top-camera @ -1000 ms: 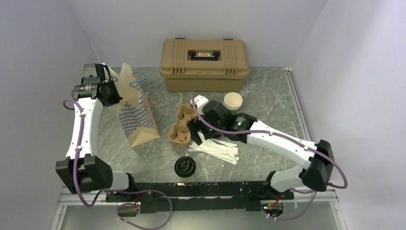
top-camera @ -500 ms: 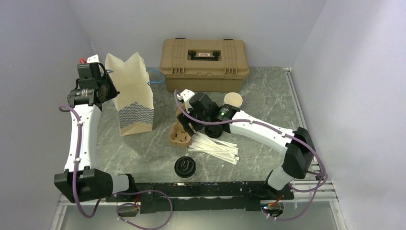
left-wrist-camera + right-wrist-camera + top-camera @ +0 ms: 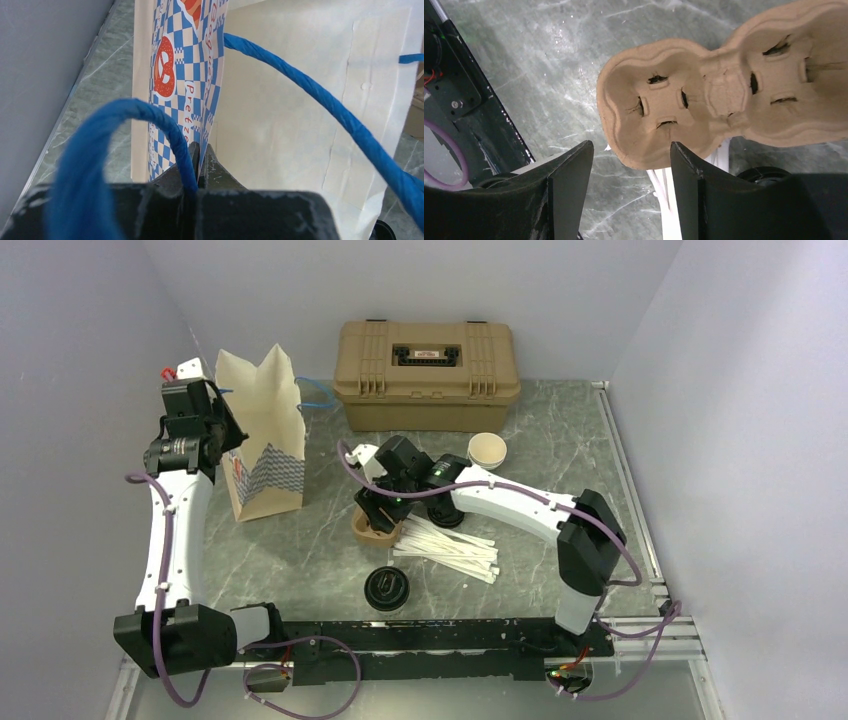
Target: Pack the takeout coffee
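Jaws of right gripper [image 3: 629,156] apart, poised above near well of moulded pulp carrier [image 3: 724,90], gripping nothing. Just to its right, a fan of white wrapped straws [image 3: 448,548].

Back toward arm bases from that gripper, clear of the carrier: takeout coffee [image 3: 387,589], upright, black lid up, long axis vertical, seen from overhead mostly as lid. Much nearer to the right gripper than to the left.

Far off to the left, left gripper [image 3: 199,150] pinched tight on top edge of paper bag [image 3: 280,100], blue twisted handle [image 3: 150,115] looping over its fingers; bag held upright, mouth upward.

Probably a right-arm job, then: go down onto the pulp carrier, close on it, carry it leftward to the held bag. Risk of tipping if the carrier is taken off-centre.
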You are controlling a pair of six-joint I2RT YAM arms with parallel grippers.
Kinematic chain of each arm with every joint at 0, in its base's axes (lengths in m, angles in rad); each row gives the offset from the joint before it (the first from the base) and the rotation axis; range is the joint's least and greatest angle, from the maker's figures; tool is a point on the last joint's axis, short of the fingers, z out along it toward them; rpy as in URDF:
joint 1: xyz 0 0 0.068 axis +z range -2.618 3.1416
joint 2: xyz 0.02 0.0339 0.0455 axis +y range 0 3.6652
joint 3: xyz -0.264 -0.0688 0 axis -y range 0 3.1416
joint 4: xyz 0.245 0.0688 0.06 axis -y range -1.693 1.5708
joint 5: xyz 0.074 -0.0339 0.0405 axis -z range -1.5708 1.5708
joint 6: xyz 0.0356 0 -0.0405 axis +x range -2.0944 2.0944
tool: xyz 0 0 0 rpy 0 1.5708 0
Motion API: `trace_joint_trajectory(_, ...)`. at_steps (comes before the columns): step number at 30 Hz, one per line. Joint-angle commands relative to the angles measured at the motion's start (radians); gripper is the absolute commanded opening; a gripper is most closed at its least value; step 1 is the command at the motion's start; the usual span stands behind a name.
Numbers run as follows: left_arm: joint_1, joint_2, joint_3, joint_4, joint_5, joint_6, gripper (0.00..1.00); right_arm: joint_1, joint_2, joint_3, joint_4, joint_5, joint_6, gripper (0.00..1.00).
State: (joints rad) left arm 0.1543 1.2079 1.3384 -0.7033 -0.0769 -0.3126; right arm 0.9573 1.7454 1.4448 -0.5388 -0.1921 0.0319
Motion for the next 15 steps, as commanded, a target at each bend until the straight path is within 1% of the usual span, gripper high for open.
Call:
trace_joint_trajectory(1,-0.002,-0.010,-0.010,0.040,0.011,-0.021,0.00,0.003,0.021,0.044,-0.006,-0.054,-0.013,0.61)
trace_joint_trajectory(4,-0.002,-0.010,-0.013,0.034,0.017,-0.024,0.00,0.010,0.051,0.058,-0.012,-0.047,-0.003,0.57)
trace_joint_trajectory(15,-0.002,-0.008,-0.020,0.031,0.041,-0.032,0.00,0.029,0.124,0.089,-0.015,-0.087,-0.001,0.52)
